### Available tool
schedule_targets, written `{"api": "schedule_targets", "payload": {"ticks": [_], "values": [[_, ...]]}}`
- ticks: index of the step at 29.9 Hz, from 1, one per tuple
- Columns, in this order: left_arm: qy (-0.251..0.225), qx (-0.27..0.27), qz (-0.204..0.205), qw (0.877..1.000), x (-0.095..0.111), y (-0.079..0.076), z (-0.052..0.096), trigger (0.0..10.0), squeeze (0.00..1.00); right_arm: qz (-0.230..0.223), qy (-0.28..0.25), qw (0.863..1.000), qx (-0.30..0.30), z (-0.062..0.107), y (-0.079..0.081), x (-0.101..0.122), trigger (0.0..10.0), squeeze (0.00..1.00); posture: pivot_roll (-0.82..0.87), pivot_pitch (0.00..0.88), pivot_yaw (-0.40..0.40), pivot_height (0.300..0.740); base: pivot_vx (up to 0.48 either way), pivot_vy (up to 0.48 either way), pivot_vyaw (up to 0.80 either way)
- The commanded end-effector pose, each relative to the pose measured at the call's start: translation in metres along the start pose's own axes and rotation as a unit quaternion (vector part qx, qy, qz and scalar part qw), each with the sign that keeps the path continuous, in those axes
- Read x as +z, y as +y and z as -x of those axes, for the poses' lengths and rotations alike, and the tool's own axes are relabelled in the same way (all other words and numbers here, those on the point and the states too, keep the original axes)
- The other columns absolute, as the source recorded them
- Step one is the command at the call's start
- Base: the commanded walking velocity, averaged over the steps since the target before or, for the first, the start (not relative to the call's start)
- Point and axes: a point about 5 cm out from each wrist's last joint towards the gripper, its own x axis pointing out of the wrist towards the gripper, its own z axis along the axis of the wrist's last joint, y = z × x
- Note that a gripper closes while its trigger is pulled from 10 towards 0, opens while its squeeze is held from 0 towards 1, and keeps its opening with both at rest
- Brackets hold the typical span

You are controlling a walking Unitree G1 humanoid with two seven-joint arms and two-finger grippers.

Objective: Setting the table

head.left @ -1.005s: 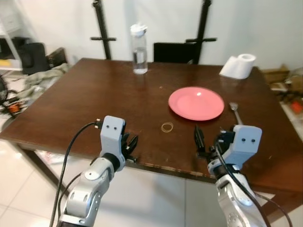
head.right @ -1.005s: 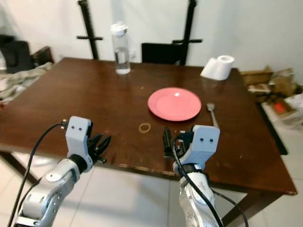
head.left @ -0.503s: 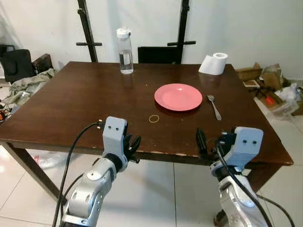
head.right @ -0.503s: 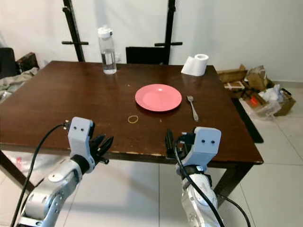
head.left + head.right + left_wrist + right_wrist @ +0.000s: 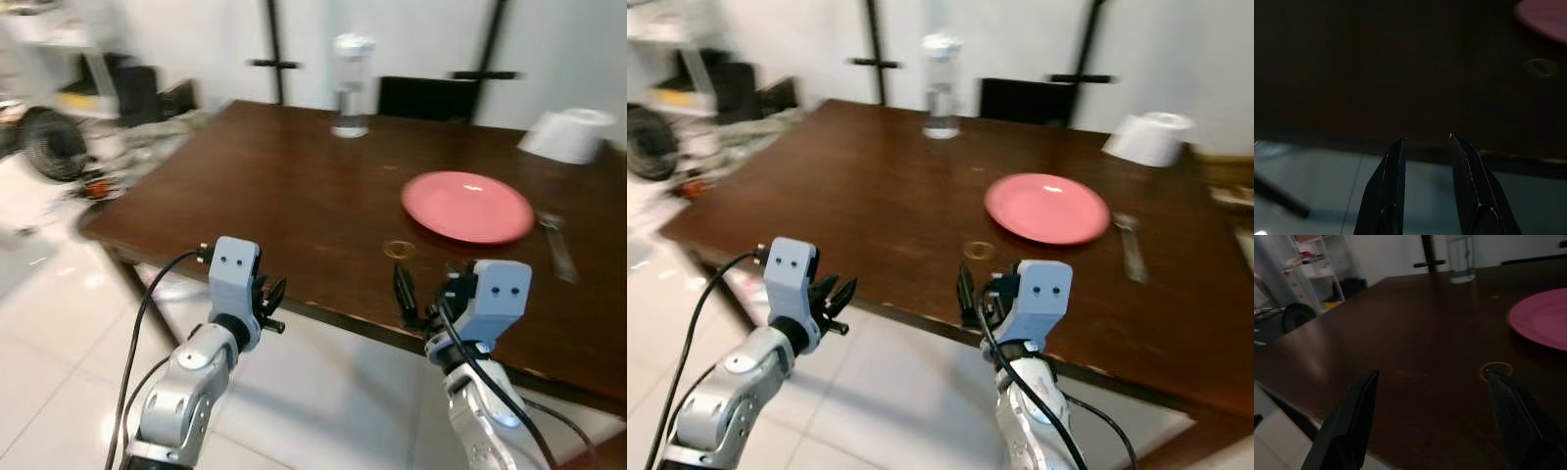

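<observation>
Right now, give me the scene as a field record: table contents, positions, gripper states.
surface: dark brown wooden table
plate: round pink plate, empty, towards the table's right side
fork: metal fork, just right of the plate, blurred
ring: small tan rubber band, near front edge, in front of the plate
bottle: clear water bottle, upright at far edge
paper: white paper roll, far right corner
left gripper: open, empty, short of the table's front edge
right gripper: open, empty, at the front edge, near the ring

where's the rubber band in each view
Left eye: rubber band on the table, just short of the pink plate.
Right eye: mid-table, before the plate.
Left wrist: faint ring, upper right.
Right wrist: beside a black finger.
Shared landmark: the pink plate.
</observation>
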Motion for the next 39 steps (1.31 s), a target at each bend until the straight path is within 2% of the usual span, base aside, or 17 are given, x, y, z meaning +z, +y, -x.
{"api": "schedule_targets", "payload": {"ticks": [1,24,31,39], "values": [[0.013,-0.001,-0.002,1.000,-0.005,-0.001,0.000,10.0,0.00,-0.006,0.010,1.000,-0.003,0.004,-0.002,-0.004,10.0,0.00,-0.03,0.093,0.127,0.740,0.000,0.000,0.79],[0.020,0.012,-0.005,1.000,-0.006,0.002,-0.001,10.0,0.00,-0.012,0.013,1.000,0.001,0.005,0.000,-0.005,10.0,0.00,-0.02,0.098,0.131,0.740,0.000,0.000,0.79],[0.021,0.028,-0.005,0.999,-0.005,0.005,-0.002,10.0,0.00,-0.012,0.013,1.000,0.001,0.005,0.000,-0.005,10.0,0.00,-0.02,0.101,0.130,0.740,0.000,0.000,0.79],[0.004,0.079,-0.021,0.997,-0.002,0.016,-0.003,10.0,0.00,-0.012,0.014,1.000,0.003,0.005,0.001,-0.005,10.0,0.00,-0.02,0.101,0.130,0.740,0.000,0.000,0.79]]}}
